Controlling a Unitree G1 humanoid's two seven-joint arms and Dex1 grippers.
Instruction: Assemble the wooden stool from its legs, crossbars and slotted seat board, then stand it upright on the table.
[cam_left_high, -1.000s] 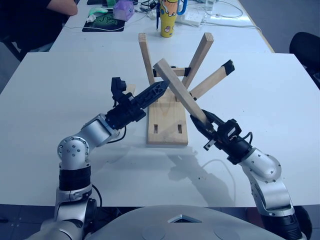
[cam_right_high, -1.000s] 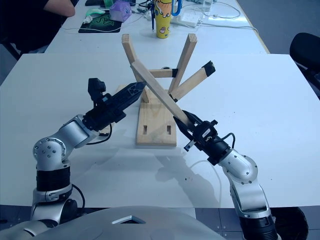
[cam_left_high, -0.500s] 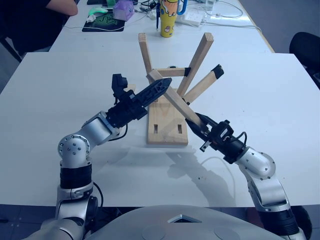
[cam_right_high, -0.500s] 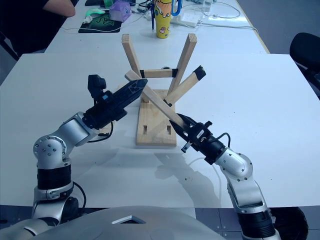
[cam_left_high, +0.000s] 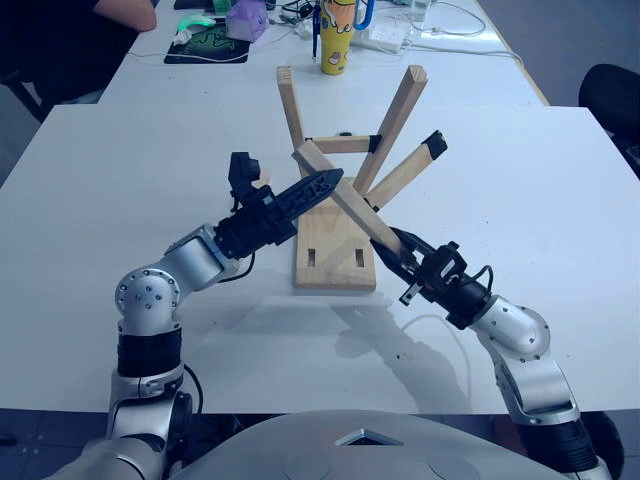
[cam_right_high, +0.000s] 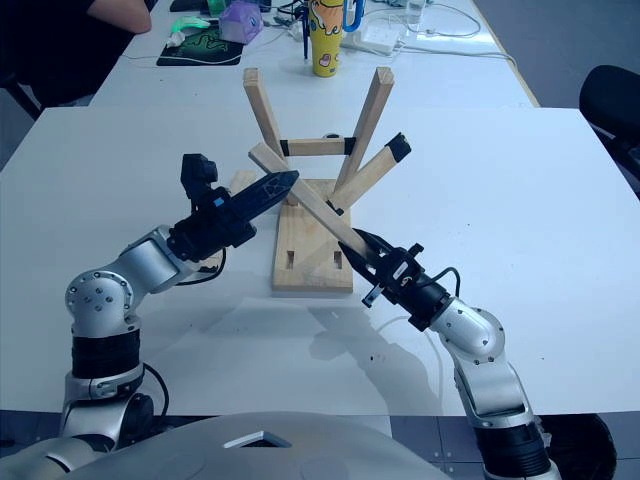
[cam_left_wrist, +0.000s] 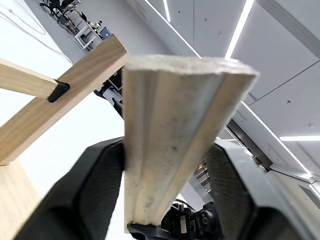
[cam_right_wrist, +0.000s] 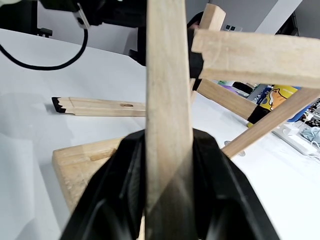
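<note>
Left eye view: my right pincer (cam_left_high: 405, 252) pinches the tilted leg (cam_left_high: 352, 203) low, my left pincer (cam_left_high: 322, 185) is at it high, whether touching I can't tell, above the seat board (cam_left_high: 335, 262) at the surface's (cam_left_high: 110, 170) middle; if both hold it, unequal pulls could, I judge, twist it loose.

Held leg (cam_left_high: 350, 200): the lower end is buried between the closed fingers of the right gripper (cam_left_high: 400, 243). The upper end looms blurred in the left wrist view and runs off the top edge of the right wrist view. Whether the left gripper (cam_left_high: 330, 183) touches it cannot be told.

Seat board (cam_left_high: 335, 262): the far end is masked by the held leg.

Loose leg (cam_right_wrist: 100, 106): from the head views, almost wholly covered by the left gripper.

Yellow cup (cam_left_high: 336, 50): the top is cropped.
</note>
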